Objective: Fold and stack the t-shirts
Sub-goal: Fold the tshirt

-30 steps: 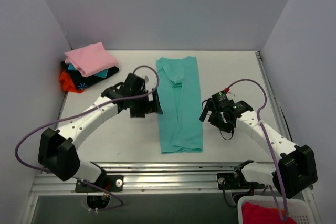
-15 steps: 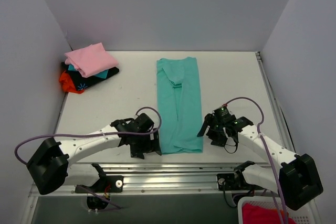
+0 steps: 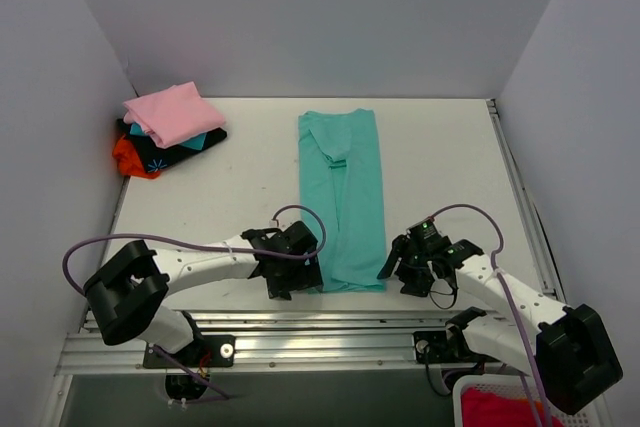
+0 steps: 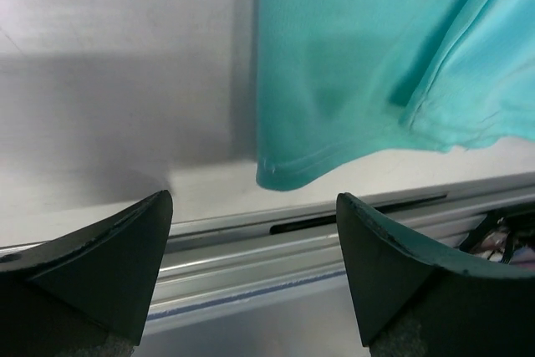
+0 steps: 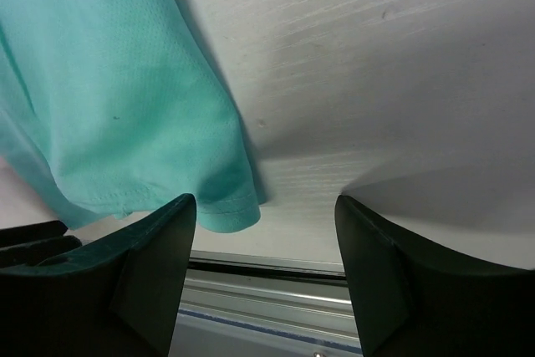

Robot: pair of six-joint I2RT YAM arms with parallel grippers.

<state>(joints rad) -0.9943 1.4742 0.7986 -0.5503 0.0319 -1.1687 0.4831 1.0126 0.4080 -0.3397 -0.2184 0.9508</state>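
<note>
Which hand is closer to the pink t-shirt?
Left. The left hand sits at the teal t-shirt's near-left corner; the right hand is past its near-right corner, farther from the pink t-shirt.

— Teal t-shirt (image 3: 343,197)?
— Soft matt cloth; fine dimpled knit close up, stitched hem.
— Pink t-shirt (image 3: 172,112), black t-shirt (image 3: 185,154), orange-red t-shirt (image 3: 127,155)?
— Same matt cloth; flat light-blue print on the black.
— Table (image 3: 220,207)?
— Pale, smooth, faintly brushed, dull sheen. Front rail (image 3: 330,332): bare grooved metal, satin.
— Fingers (image 4: 100,273) of the left gripper (image 4: 252,200) and right gripper (image 5: 266,200)?
— Dark matt plastic, slightly grainy at the edges.
— Arm shells (image 3: 210,262)?
— Smooth white plastic, mildly glossy. Purple cables (image 3: 170,239): smooth, rubbery-looking.
</note>
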